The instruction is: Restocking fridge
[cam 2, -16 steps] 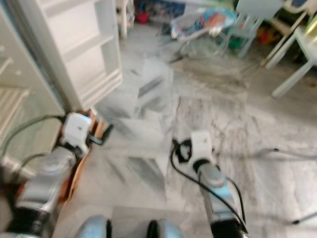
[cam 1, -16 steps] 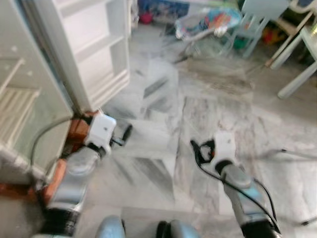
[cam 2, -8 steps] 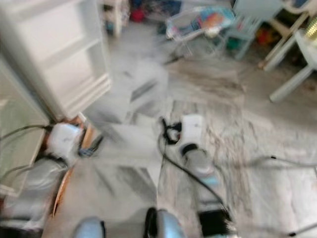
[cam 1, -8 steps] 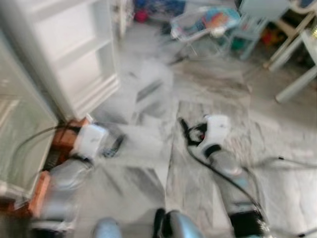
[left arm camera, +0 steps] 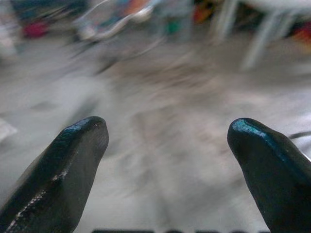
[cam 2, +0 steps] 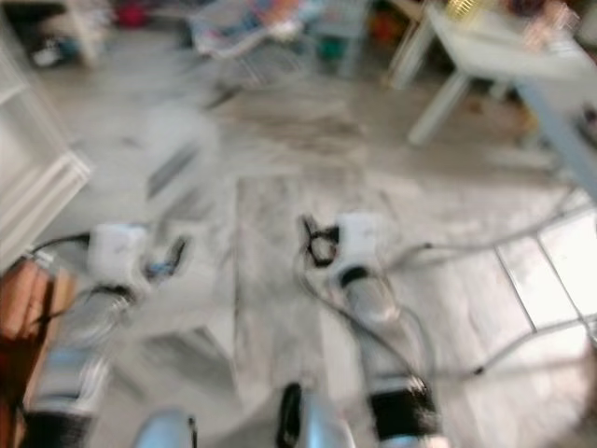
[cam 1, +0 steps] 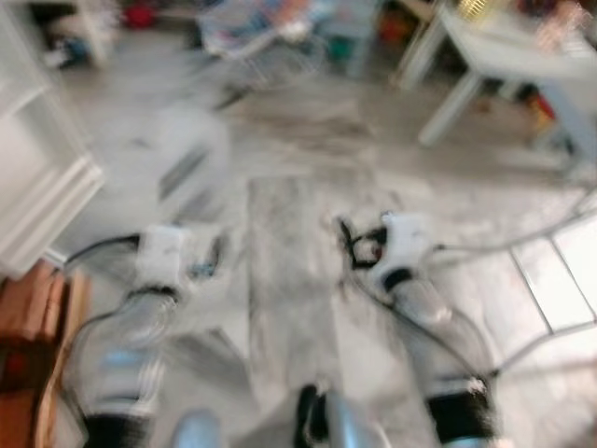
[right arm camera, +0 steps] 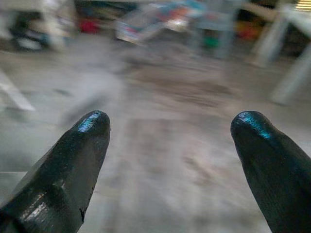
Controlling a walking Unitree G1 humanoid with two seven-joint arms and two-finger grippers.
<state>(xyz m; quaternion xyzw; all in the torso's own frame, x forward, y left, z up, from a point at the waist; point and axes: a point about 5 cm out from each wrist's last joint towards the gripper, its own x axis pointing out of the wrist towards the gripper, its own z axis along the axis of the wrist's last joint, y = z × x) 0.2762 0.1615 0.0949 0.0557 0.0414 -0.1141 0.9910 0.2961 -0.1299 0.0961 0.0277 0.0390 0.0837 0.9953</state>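
Observation:
The view is blurred by motion. The white fridge door (cam 1: 37, 187) with its shelves stands at the far left edge. My left gripper (cam 1: 210, 257) hangs low over the marble floor, open, with nothing between its fingers (left arm camera: 73, 160). My right gripper (cam 1: 350, 245) is held out over the middle of the floor, also open and holding nothing; its fingers (right arm camera: 73, 155) point toward the far side of the room.
A white table (cam 1: 504, 47) stands at the far right, with coloured items on it. A colourful baby seat (cam 1: 252, 28) sits at the back. An orange-brown crate (cam 1: 28, 317) lies by the fridge's foot. A thin metal frame (cam 1: 550, 280) crosses the floor at right.
The whole picture has shifted: the camera swung to the right, so the fridge slid to the left edge and the white table came in. Both grippers have moved and turned a little.

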